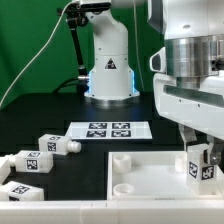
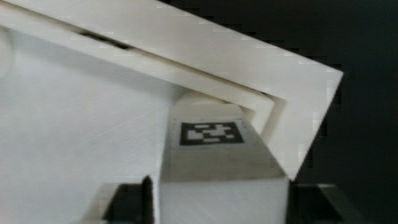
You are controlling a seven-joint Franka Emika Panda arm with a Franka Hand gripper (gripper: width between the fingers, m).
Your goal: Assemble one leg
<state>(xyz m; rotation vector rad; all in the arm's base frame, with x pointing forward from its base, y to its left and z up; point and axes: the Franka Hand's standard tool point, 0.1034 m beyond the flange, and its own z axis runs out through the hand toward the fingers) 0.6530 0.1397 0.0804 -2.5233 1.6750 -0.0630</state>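
Observation:
My gripper (image 1: 203, 150) is at the exterior view's right, opening around a leg (image 1: 204, 170), a white square post with a black-and-white tag. The leg is upright over the right corner of the large white tray-like piece (image 1: 145, 178). In the wrist view the leg (image 2: 217, 140) runs from between my dark fingers (image 2: 135, 202) down to the tray's corner (image 2: 267, 100). I cannot tell whether the leg's tip is seated in a socket. Four more legs lie at the exterior view's left, the nearest to the tray (image 1: 60, 144) on its side.
The marker board (image 1: 110, 130) lies behind the tray. The arm's white base (image 1: 108, 75) stands at the back with a black cable beside it. Two of the loose legs (image 1: 33, 160) (image 1: 14, 190) lie near the front left edge.

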